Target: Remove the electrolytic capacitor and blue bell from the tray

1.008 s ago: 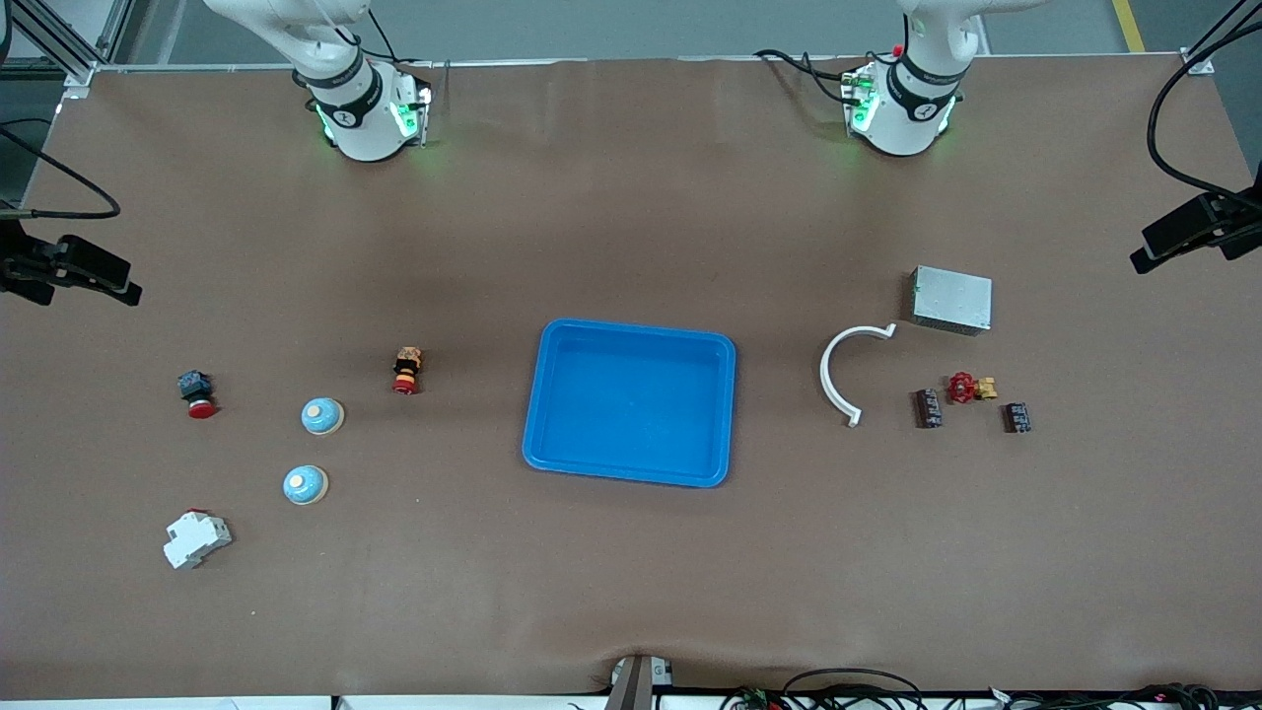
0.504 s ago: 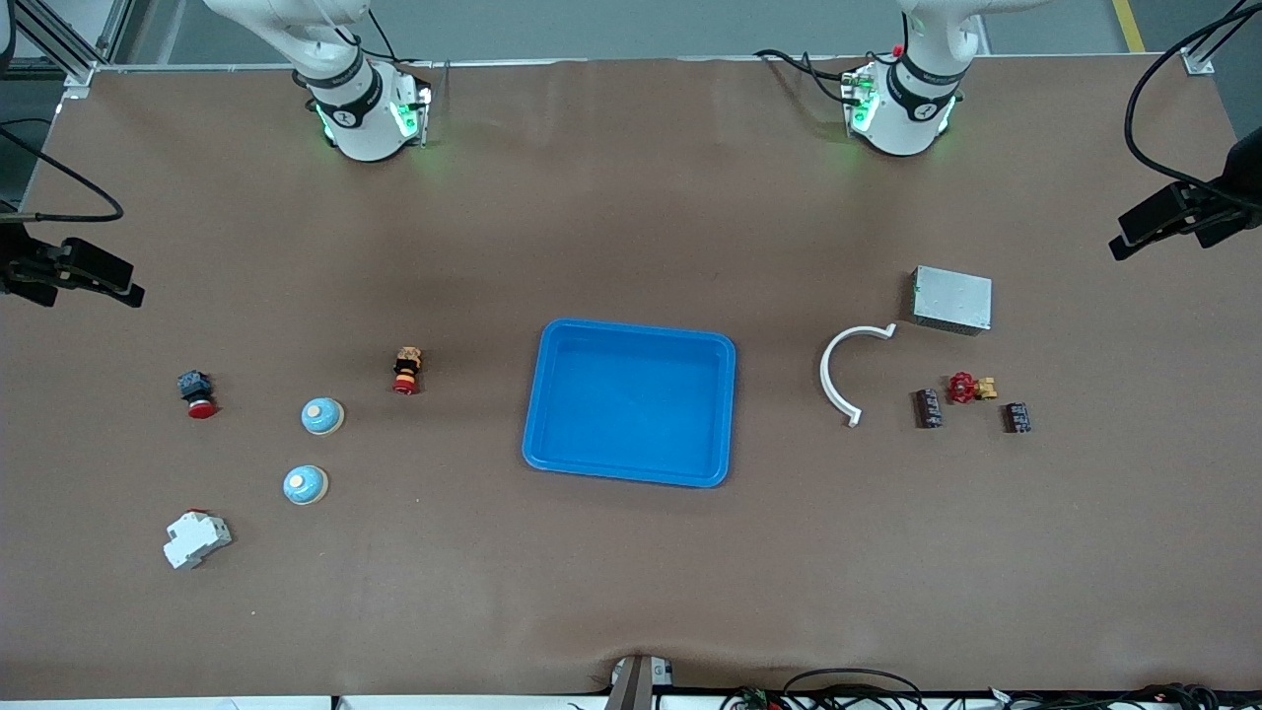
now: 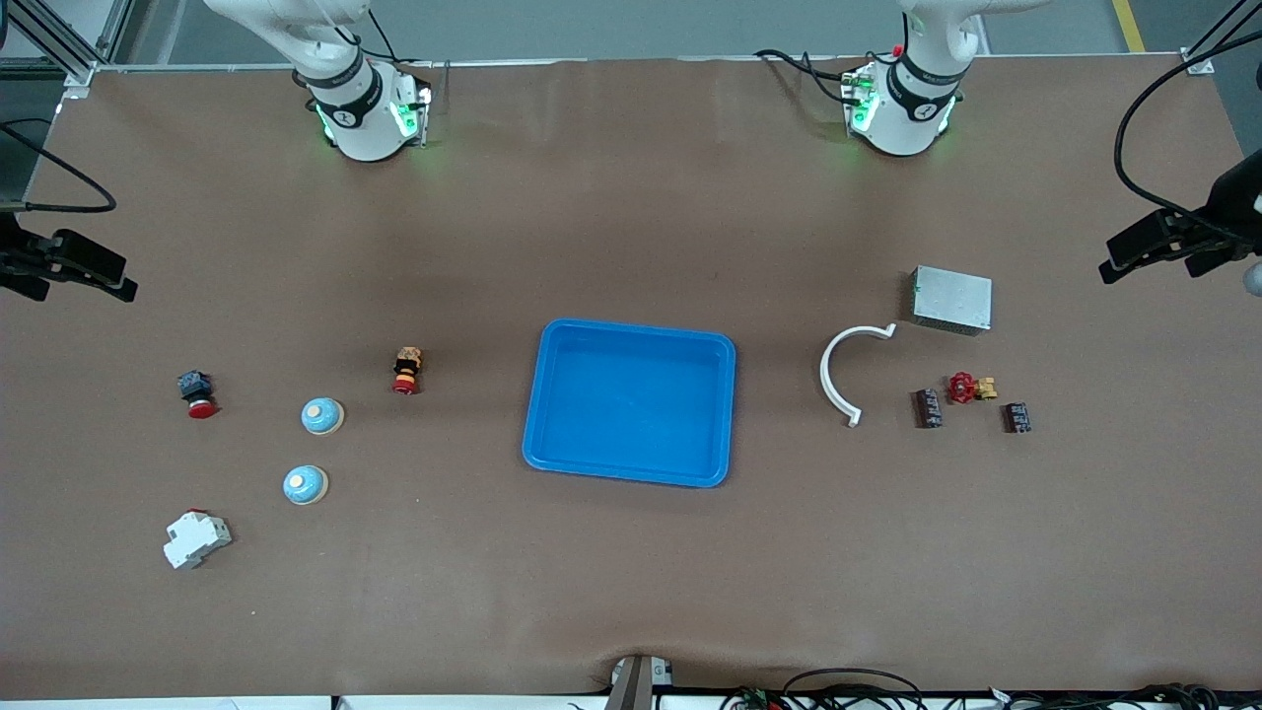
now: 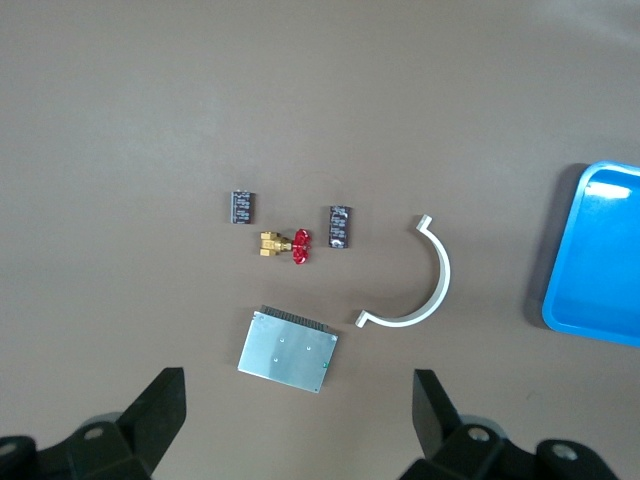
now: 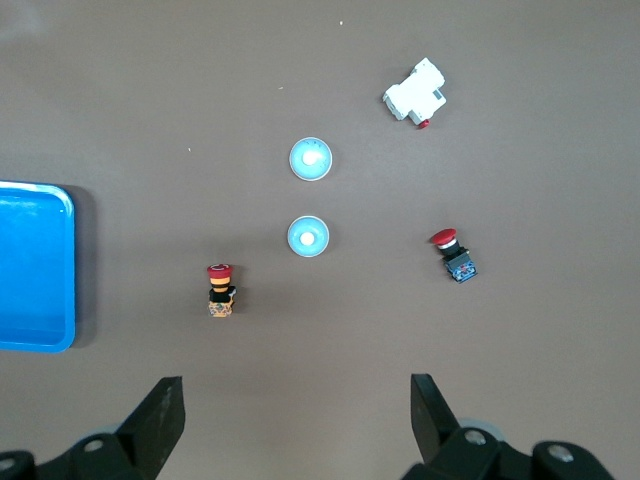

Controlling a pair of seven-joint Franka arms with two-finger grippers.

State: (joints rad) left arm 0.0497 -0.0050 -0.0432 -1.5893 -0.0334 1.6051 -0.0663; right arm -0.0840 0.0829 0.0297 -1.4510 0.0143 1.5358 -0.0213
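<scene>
The tray (image 3: pixel 631 402) sits empty mid-counter. The two blue bells (image 3: pixel 305 484) (image 3: pixel 322 415) lie on the brown counter (image 3: pixel 631 592) toward the right arm's end, the two capacitors (image 3: pixel 927 407) (image 3: pixel 1016 417) toward the left arm's, so removal looks complete. Farther up, the right gripper (image 5: pixel 297 415) and left gripper (image 4: pixel 299 411) hover over their ends of the counter, fingers wide, holding nothing.

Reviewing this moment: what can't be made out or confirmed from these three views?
- Front view: left gripper and right gripper are half cut off by the frame's side edges.
- Both wrist views: the tray is cropped by the edge, only a strip showing.
- All views: markings on the two capacitors are too small to read.
</scene>
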